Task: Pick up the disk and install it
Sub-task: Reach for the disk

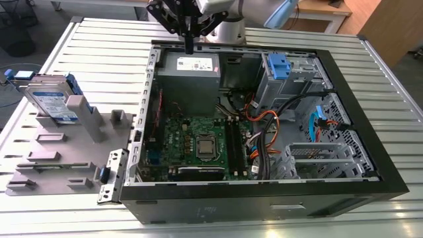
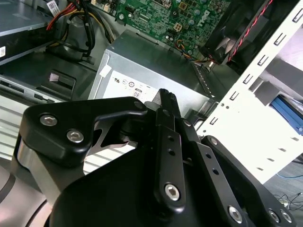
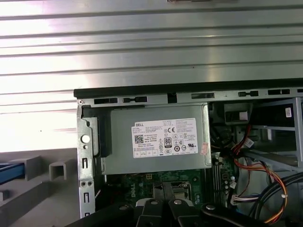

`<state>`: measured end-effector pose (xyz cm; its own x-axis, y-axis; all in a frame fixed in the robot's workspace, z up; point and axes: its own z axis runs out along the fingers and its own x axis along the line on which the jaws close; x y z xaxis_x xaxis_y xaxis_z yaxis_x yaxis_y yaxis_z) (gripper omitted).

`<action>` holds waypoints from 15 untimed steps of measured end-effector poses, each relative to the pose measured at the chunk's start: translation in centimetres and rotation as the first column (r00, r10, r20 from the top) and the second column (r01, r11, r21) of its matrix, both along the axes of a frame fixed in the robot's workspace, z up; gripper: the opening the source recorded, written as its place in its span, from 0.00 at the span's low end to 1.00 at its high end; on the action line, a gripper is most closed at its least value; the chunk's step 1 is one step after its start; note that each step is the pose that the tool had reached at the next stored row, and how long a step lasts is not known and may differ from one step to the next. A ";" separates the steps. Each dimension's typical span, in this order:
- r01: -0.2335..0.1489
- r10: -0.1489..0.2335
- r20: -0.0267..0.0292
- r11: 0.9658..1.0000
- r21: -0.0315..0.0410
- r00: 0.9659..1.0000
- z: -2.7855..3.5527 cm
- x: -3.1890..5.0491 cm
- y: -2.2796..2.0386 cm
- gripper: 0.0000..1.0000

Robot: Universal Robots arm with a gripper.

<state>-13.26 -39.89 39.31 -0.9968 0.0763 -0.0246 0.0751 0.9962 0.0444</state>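
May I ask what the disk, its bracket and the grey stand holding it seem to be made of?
Disk: silvery metal casing, dull sheen, with a paper-like white-and-blue label. Bracket: likely blue plastic, from its even matte colour. Stand: probably grey plastic, matte and moulded-looking.

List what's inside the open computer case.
Inside the computer case: a grey power supply, a green motherboard, bundled cables and metal drive cages. The cables cover part of the motherboard, and whatever lies under the power supply is hidden.
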 end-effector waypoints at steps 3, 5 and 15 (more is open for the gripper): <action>0.000 0.000 0.000 1.000 0.000 1.000 0.00 -0.42 0.00 0.11; 0.000 0.000 0.000 1.000 0.000 1.000 0.00 -0.69 0.00 0.11; 0.000 0.000 0.001 1.000 0.000 1.000 -0.01 -1.95 0.00 0.11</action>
<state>-15.21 -39.89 39.30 -0.9968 0.0763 -0.0254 0.0751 0.9962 0.0445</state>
